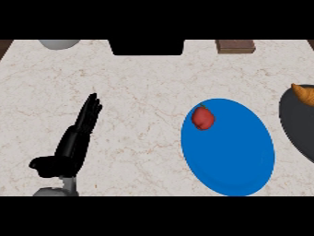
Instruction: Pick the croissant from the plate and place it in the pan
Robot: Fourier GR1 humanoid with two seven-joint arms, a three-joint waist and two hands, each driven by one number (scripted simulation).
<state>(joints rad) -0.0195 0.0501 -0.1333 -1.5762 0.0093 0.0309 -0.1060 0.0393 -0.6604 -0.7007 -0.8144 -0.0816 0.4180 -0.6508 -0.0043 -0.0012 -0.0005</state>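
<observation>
The orange-brown croissant [311, 95] lies in the dark pan [302, 129] at the right edge, near the pan's far rim. A blue plate [230, 152] sits just left of the pan and carries a red pepper [203, 118] near its upper left. My left hand [74, 138] is at the lower left of the marble counter, open with fingers straight and pointing away from me, far from the plate and pan. My right hand does not show.
A white bowl [59, 44] sits at the counter's far left edge. A black recess [148, 47] cuts into the far edge at the middle, and a brown block [235, 46] lies to its right.
</observation>
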